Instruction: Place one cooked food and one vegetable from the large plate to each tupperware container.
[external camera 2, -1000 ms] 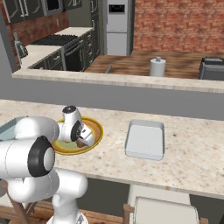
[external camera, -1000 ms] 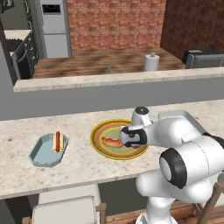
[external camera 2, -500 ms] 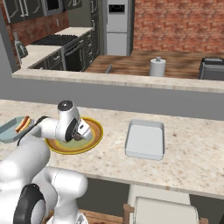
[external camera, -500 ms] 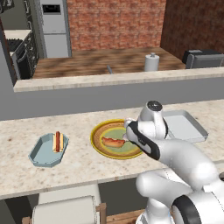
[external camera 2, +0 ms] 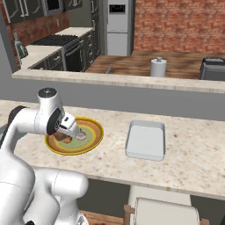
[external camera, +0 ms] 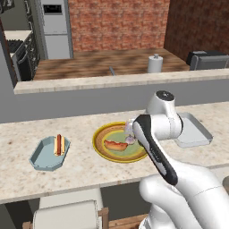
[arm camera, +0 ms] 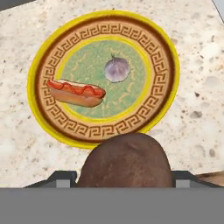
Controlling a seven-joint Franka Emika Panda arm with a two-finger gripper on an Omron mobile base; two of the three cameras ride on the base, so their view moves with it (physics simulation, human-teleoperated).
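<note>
The brown potato (arm camera: 124, 161), a rough, matte, rounded lump, sits right between the gripper (arm camera: 122, 177) fingers, which are clamped on its sides and hold it above the large plate (arm camera: 162, 52). Only the finger bases show at either side; the tips are hidden behind the potato. Down on the plate's mottled green centre lies a pale purple-white bulb (arm camera: 117, 70) with a small tip, and beside it a hot dog (arm camera: 76, 93), glossy red sausage in a tan bun. The rim is a yellow band with a brown key pattern.

Out on the speckled stone counter (external camera: 80, 167), the light-blue octagonal tray (external camera: 44, 157) holds a second hot dog (external camera: 59, 144). On the plate's other side sits the grey-white rectangular tray (external camera 2: 146, 140), smooth with rounded corners.
</note>
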